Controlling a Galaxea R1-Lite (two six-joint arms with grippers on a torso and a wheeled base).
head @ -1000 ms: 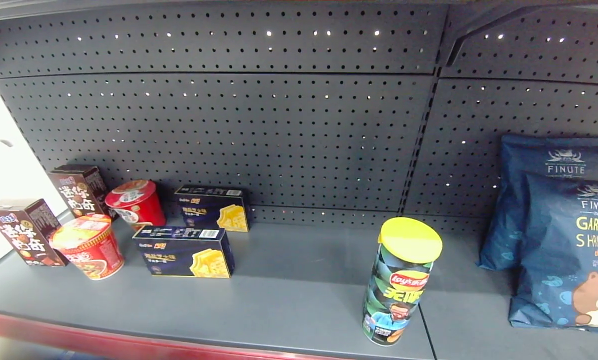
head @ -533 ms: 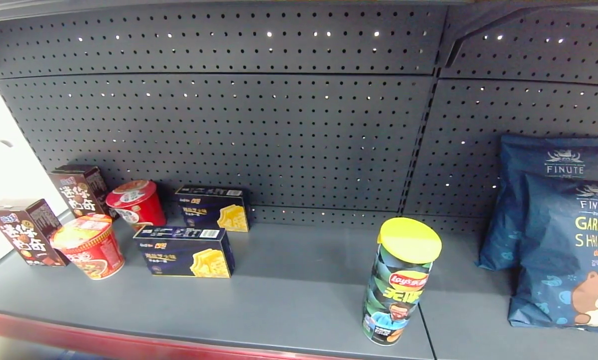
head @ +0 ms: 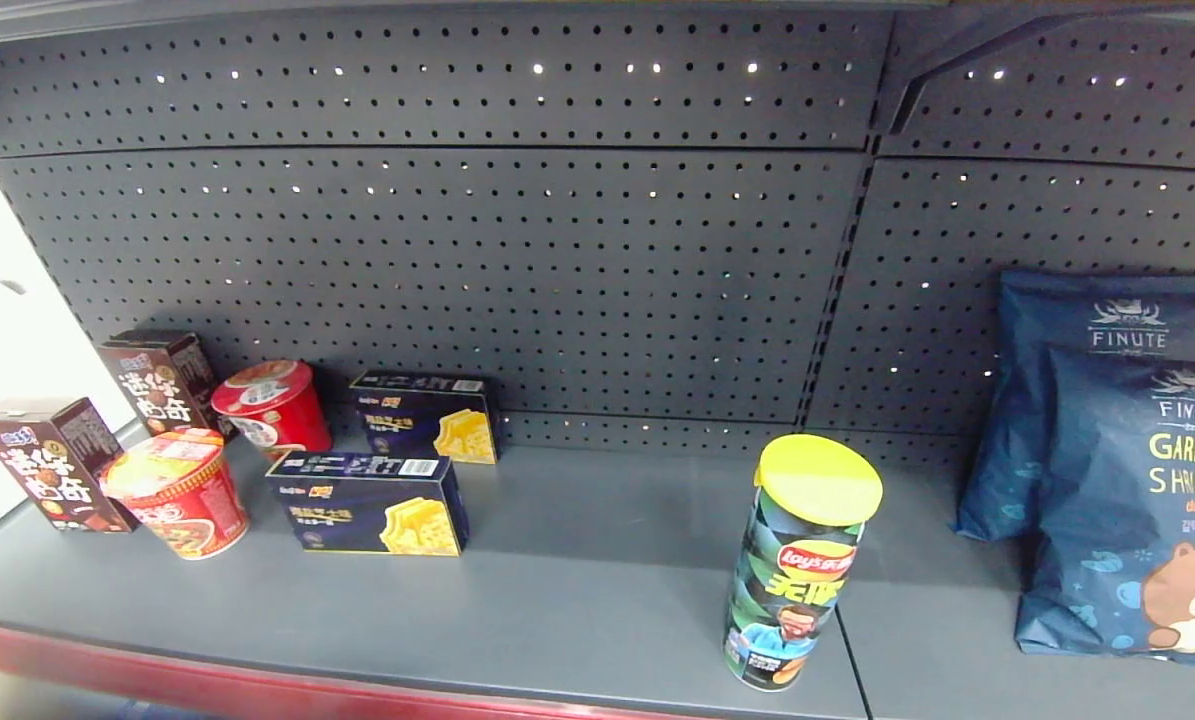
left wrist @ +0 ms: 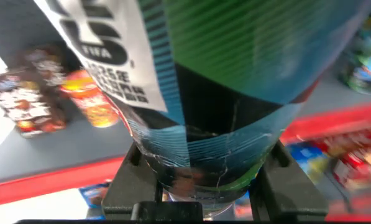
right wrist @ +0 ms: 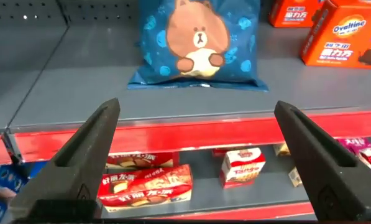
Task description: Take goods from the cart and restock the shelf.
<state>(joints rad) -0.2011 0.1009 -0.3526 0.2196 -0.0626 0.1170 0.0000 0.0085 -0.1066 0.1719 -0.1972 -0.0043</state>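
The left end effector (left wrist: 204, 169) was clamped on a chip can (left wrist: 229, 93), out in front of the shelf (head: 577, 590). Best set it upright at the standing can's (head: 805, 560) 12 o'clock and release only once seated. The right end effector (right wrist: 197, 106) hung wide open, empty.

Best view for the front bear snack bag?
Head view: the bear snack bag stands on the shelf, nearly its whole front visible, cropped at the right edge. Right wrist view shows its lower part, bear print face-on.
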